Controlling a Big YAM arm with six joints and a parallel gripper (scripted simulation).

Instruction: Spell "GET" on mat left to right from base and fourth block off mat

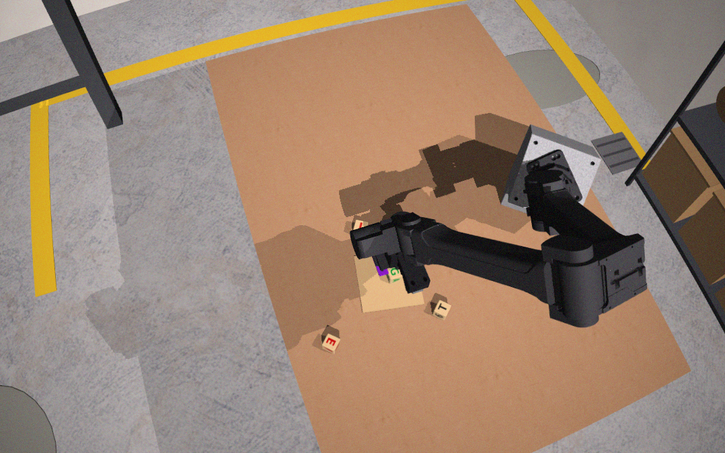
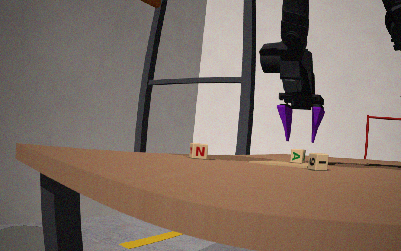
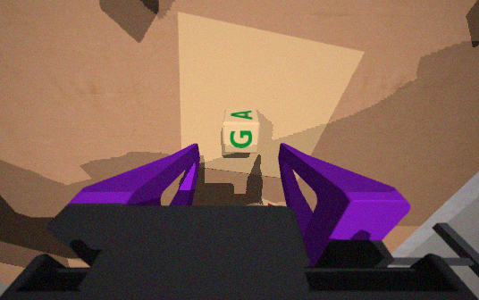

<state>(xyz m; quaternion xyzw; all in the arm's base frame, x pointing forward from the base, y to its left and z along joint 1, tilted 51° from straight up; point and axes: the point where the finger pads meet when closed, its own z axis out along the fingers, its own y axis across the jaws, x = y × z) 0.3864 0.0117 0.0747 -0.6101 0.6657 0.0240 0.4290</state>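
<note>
Exterior view shows the purple-fingered tool (image 2: 300,141) (image 3: 239,150) gaping wide above the pale wooden green-G block (image 1: 394,274) (image 2: 297,156) (image 3: 240,136) on the mat; it should centre and descend straight before gripping.

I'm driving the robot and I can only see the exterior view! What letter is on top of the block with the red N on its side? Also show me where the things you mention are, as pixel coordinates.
Observer: That block (image 1: 331,342) (image 2: 199,151) has a red E on its top face.

Operator: Cool! What's on top of the block with the 6 on its side?

Observer: A black T is on top of that one (image 1: 441,308) (image 2: 318,161).

Operator: I count three blocks. Is there another one hiding from me?

Observer: Yes, a fourth block (image 1: 358,224) (image 3: 270,205) lies off the mat (image 1: 393,300) (image 2: 267,163) (image 3: 268,80), partly covered by the arm in the top view.
</note>
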